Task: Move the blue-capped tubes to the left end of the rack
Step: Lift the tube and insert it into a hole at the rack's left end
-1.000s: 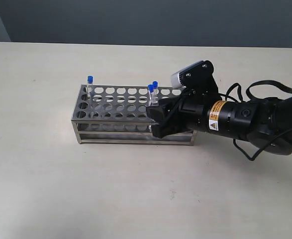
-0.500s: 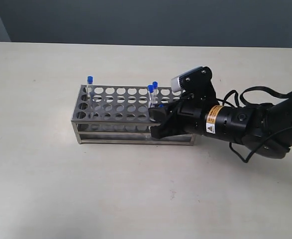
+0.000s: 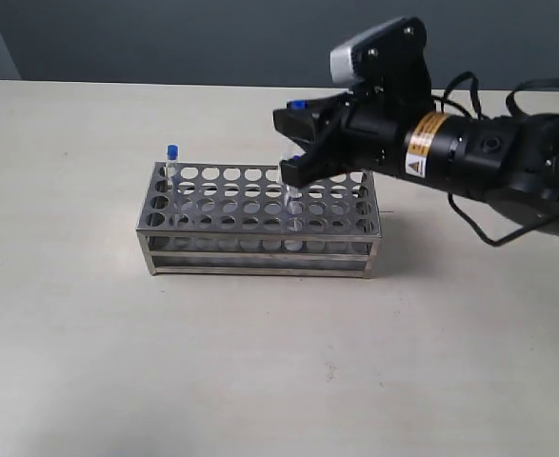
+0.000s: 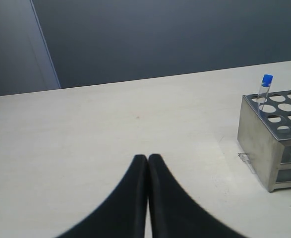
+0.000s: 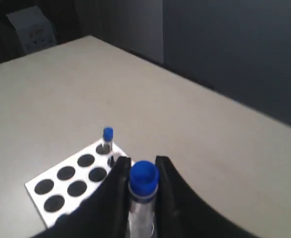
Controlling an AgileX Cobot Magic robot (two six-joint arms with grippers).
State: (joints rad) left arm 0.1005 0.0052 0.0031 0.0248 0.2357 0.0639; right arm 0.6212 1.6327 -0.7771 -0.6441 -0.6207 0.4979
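Note:
The steel rack (image 3: 212, 221) stands mid-table, and one blue-capped tube (image 3: 172, 155) is upright in its far-left corner hole. Above the rack's right half, my right gripper (image 3: 289, 148) is shut on another blue-capped tube (image 3: 297, 103), whose clear lower end hangs just over the top plate. In the right wrist view that held tube (image 5: 144, 179) sits between the black fingers (image 5: 119, 171), with the corner tube (image 5: 107, 135) and the rack (image 5: 61, 186) beyond. My left gripper (image 4: 147, 158) hovers shut and empty over bare table, apart from the rack (image 4: 264, 144) and its corner tube (image 4: 266, 87).
The right arm's body and cables (image 3: 489, 157) reach in from the right, above the rack's right end. Pale table (image 3: 260, 362) surrounds the rack, with a dark wall behind.
My right gripper closed on a blue-capped tube at the rack's right part and rose with it, drawing the tube up out of its hole. The far-left tube stayed put.

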